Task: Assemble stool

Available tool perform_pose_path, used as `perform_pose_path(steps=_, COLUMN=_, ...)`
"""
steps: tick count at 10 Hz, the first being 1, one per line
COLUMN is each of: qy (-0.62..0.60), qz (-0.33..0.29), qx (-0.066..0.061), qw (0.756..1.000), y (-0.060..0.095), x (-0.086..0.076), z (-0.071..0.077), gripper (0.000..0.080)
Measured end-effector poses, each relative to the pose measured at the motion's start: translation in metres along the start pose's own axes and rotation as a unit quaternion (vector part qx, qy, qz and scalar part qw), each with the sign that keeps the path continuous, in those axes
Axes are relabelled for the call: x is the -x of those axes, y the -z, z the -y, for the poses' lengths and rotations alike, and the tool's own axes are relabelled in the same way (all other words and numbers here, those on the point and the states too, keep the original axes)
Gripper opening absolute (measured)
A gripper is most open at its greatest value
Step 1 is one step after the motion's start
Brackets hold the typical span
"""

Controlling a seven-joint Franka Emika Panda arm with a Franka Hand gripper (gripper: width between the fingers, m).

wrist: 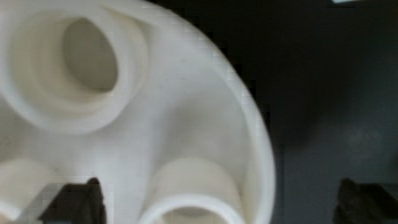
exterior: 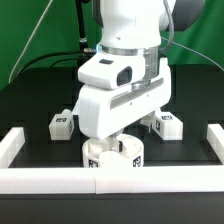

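- Black table (exterior: 35, 100), green backdrop (exterior: 40, 30).
- Seat disc (wrist: 196, 130): white, beneath pincer (wrist: 222, 205).
- Pincer: fingers wide apart, nothing clamped.
- Tagged leg (exterior: 62, 122) on exterior view's left; second leg (exterior: 165, 125) on its right.

Ext. view, clock centred on seat disc (exterior: 115, 160): disc lies on table (exterior: 40, 100), front-centre, w/ front rail (exterior: 60, 181) just beside it at 6. One leg (exterior: 62, 122) at 10, 2nd leg (exterior: 166, 125) at 2, both on table, apart from disc & well apart from each other. Side rails (exterior: 14, 142) at 9 & 3, on table, in from its edges. Gripper (wrist: 217, 203) directly above disc. Wrist view: one fingertip (wrist: 71, 200) over disc, other past disc's rim, over table.
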State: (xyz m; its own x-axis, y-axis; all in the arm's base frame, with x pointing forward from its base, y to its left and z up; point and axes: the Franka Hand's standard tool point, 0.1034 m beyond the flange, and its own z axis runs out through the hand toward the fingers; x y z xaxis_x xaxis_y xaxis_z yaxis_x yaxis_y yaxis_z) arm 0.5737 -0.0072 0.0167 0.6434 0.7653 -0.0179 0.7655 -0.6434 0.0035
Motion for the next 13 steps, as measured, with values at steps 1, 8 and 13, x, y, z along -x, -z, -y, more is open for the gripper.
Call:
perform_pose_path(steps=1, qy=0.0, qz=0.0, qx=0.0, qw=1.0, y=0.0, x=0.0, z=0.0, gripper=0.0527)
perform_pose_path(steps=8, qy=0.0, qz=0.0, qx=0.0, qw=1.0, y=0.0, x=0.0, z=0.0, gripper=0.0327)
perform_pose_path(steps=13, qy=0.006, qz=-0.005, qx=-0.002, qw=1.0, y=0.0, x=-0.016, z=0.012, gripper=0.0327)
